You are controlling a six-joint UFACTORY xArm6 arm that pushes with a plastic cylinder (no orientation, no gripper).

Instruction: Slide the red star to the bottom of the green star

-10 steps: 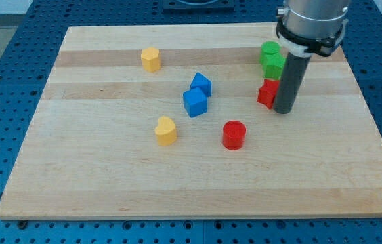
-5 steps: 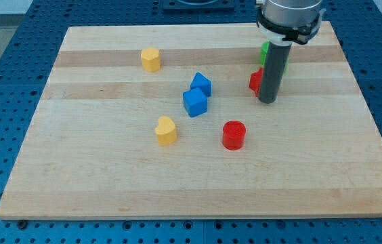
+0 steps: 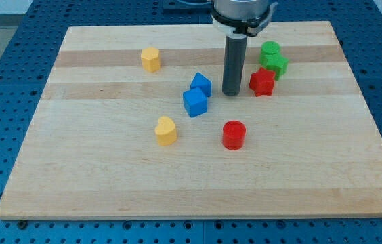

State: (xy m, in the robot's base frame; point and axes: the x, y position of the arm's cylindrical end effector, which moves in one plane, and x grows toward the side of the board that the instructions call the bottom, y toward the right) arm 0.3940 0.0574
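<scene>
Beside my tip (image 3: 231, 93), red star (image 3: 261, 82) partly hides green star (image 3: 276, 65); no pincer shows.

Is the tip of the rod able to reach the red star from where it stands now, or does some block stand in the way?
Probably yes. My tip stands just to the view's left of the red star, with bare board between them. The blue blocks lie on the tip's other side, and the green star lies beyond the red star.

The arm ended in a smooth, dark grey rod (image 3: 233, 64) below a silver collar with a black band (image 3: 241, 18).
</scene>
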